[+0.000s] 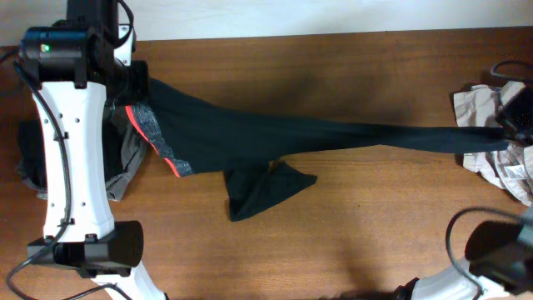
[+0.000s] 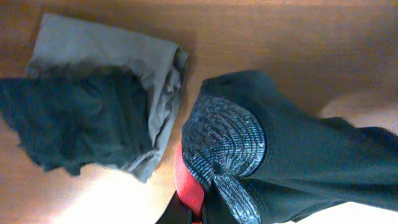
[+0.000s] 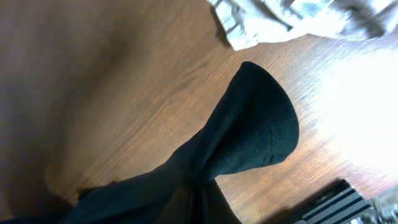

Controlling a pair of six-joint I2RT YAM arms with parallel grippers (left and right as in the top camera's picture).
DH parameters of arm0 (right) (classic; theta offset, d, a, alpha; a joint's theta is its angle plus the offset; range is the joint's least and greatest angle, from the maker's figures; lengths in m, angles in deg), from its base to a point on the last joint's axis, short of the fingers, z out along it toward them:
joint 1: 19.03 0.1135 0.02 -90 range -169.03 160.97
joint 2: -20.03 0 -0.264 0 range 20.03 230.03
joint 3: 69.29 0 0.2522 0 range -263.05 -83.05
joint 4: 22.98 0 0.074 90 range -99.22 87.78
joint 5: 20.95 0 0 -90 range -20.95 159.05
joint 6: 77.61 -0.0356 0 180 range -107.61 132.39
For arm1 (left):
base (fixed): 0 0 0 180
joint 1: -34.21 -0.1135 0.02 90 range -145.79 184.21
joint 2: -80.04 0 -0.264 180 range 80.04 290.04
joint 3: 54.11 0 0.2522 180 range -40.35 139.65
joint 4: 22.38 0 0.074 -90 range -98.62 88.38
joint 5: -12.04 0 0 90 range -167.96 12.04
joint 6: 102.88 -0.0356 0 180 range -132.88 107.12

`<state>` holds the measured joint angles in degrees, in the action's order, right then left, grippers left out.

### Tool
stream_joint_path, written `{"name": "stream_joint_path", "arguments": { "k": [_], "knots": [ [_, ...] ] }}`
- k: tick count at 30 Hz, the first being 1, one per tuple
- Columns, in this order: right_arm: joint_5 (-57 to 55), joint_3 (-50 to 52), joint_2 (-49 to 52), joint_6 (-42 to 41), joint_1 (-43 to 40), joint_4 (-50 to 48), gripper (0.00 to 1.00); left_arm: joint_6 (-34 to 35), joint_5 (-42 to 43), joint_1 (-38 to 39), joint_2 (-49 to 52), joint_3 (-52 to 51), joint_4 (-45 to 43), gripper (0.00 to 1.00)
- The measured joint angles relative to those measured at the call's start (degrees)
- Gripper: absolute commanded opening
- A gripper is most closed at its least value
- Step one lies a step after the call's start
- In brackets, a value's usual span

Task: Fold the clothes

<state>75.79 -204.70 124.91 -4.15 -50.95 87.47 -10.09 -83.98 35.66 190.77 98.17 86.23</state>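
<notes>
Black leggings (image 1: pixel 333 133) taut, left hand (image 2: pixel 193 213) gripping waistband (image 2: pixel 227 143) (red-lined), right hand (image 1: pixel 510 125) gripping cuff (image 3: pixel 261 124)

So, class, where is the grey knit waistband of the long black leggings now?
Overhead view: the grey knit waistband is at the left end of the wooden table, beside a heap of grey and dark clothes, gripped by the left pincer.

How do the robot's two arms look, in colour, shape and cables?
The left arm is a long white link between black joint housings; one carries a green light. Thin black cables run along it. The right arm shows the same white and black, with a looping black cable.
</notes>
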Motion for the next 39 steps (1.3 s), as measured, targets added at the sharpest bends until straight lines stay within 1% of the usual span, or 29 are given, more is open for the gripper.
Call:
{"name": "stream_joint_path", "arguments": {
  "k": [5, 14, 18, 24, 29, 34, 35, 37, 38, 39],
  "knots": [
    [1.44, 0.09, 3.28, 0.04, -0.02, 0.20, 0.04, -0.31, 2.01, 0.20, 0.87, 0.00, -1.22, 0.01],
    [1.92, 0.09, 2.71, 0.57, 0.00, 0.31, 0.04, -1.18, 5.75, 0.17, 1.07, 0.00, 1.75, 0.01],
    [1.92, 0.09, 1.03, 0.57, 0.33, 0.31, 0.04, -1.73, 7.69, 0.20, -0.44, 0.00, 1.18, 0.02],
    [1.95, 0.09, 0.20, 0.57, 2.27, -1.20, 0.04, -2.64, 8.66, 0.42, -1.40, 0.02, -6.08, 0.02],
    [1.95, 0.09, 1.49, -0.22, 3.74, -4.50, 0.05, -3.23, 8.87, 0.39, 2.47, 0.04, -13.70, 0.02],
    [1.99, 0.09, 4.70, -1.95, 4.63, -9.99, 0.10, -5.18, 9.11, 0.39, 10.73, 0.02, -22.40, 0.02],
    [2.12, 0.09, 5.62, -2.25, 5.03, -11.52, 0.13, -5.42, 9.11, 0.42, 12.15, 0.02, -24.46, 0.01],
    [2.36, 0.09, 7.37, -2.80, 5.90, -13.92, 0.14, -5.92, 9.09, 0.39, 15.50, 0.02, -28.28, 0.02],
    [2.47, 0.09, 8.22, -2.86, 6.38, -15.13, 0.16, -6.12, 9.09, 0.39, 16.83, 0.00, -29.57, 0.02],
    [2.67, 0.09, 9.20, -3.02, 6.97, -16.28, 0.22, -6.25, 9.09, 0.39, 17.99, -0.04, -31.06, 0.02]
  ]
}}
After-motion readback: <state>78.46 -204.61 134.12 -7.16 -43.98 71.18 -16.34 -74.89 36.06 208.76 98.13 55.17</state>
